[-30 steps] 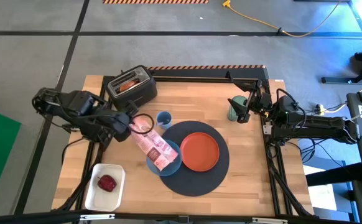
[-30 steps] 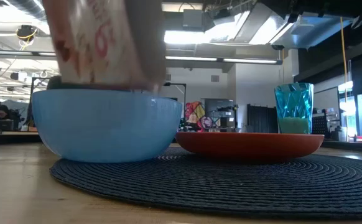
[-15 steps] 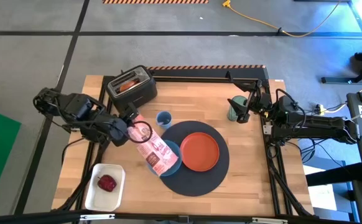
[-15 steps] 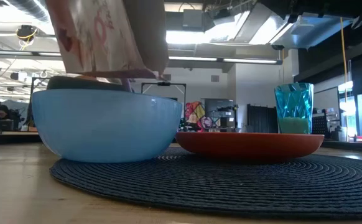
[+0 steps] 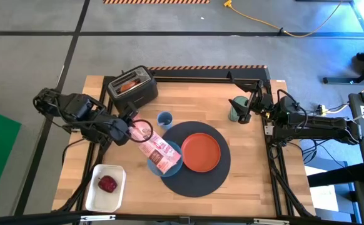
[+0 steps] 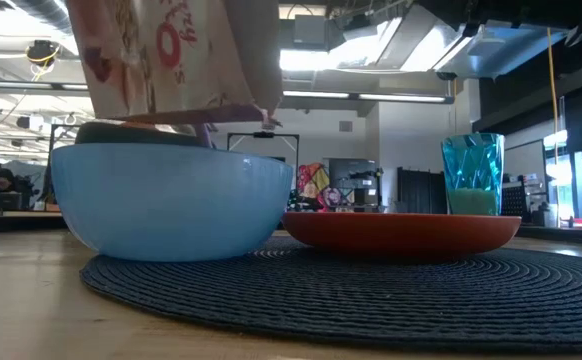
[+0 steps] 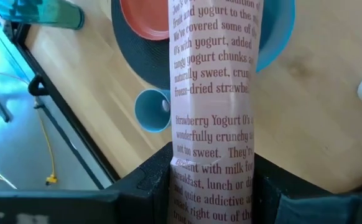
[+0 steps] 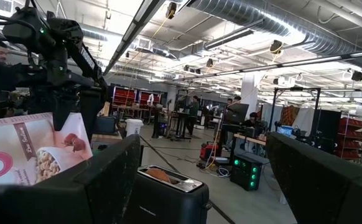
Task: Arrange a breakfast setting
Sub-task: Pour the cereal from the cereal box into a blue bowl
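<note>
My left gripper (image 5: 131,131) is shut on a pink cereal box (image 5: 157,150), which is tilted with its lower end over the blue bowl (image 5: 171,167). In the low view the box (image 6: 171,60) hangs just above the bowl's rim (image 6: 171,150). The bowl and the orange plate (image 5: 201,152) sit on the round dark mat (image 5: 197,182). My right gripper (image 5: 244,110) is open beside the upright green cup (image 5: 234,112) at the far right. Toast stands in the black toaster (image 5: 132,86). A red apple (image 5: 107,184) lies in a white tray. The spoon is in the small blue cup. My left gripper pinches the cereal box between its two fingers (image 7: 150,183), on the two broad faces near the box's upper end (image 7: 212,186). The fingers come from the table's left and lie along the box. The box is lifted clear, slanting down toward the bowl.
A small blue cup (image 5: 164,119) stands just beyond the box, between the toaster and the mat. The white tray (image 5: 101,197) is at the near left corner. Bare wood lies right of the mat and along the near edge.
My left gripper has shifted slightly toward the near edge with the box. The box's lower end, which reached down to the bowl's rim, has risen and now hangs just above the bowl.
</note>
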You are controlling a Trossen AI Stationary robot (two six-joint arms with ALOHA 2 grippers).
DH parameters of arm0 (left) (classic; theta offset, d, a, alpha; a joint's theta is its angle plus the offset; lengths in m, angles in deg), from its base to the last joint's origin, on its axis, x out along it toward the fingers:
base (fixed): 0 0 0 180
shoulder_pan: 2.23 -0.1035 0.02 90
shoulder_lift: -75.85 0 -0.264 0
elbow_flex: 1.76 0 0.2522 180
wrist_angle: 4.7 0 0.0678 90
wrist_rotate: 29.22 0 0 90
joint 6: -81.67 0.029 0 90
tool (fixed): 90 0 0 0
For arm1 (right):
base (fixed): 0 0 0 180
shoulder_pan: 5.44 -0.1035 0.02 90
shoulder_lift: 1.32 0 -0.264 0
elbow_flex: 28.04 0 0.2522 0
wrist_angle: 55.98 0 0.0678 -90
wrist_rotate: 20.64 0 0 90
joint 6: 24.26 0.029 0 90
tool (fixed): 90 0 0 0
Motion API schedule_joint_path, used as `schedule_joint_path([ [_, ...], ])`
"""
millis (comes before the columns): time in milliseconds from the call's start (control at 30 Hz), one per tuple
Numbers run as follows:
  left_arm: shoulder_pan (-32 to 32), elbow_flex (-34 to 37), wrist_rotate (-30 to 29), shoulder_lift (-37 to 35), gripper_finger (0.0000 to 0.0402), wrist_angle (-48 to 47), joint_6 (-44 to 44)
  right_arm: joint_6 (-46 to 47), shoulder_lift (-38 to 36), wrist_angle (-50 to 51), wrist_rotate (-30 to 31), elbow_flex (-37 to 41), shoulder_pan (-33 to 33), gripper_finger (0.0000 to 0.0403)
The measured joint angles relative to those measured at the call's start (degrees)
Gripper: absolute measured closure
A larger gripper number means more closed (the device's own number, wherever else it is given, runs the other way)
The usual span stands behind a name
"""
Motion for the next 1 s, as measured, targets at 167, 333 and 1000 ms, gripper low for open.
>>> schedule_joint_path([
  [167, -0.3, 2.9, -2.2, -3.0, 0.0264, -0.1, -0.6, 0.0, 0.0, 0.1, 0.0, 0.0, 0.0, 0.0068],
  [333, -0.4, 5.2, -2.2, -4.9, 0.0264, -0.1, 3.1, 0.0, 0.0, 0.1, 0.0, 0.0, 0.0, 0.0068],
  [1000, 2.1, 14.8, -3.1, -9.4, 0.0264, 0.0, 5.9, -0.1, 0.0, 0.2, 0.0, 0.0, 0.0, 0.0068],
])
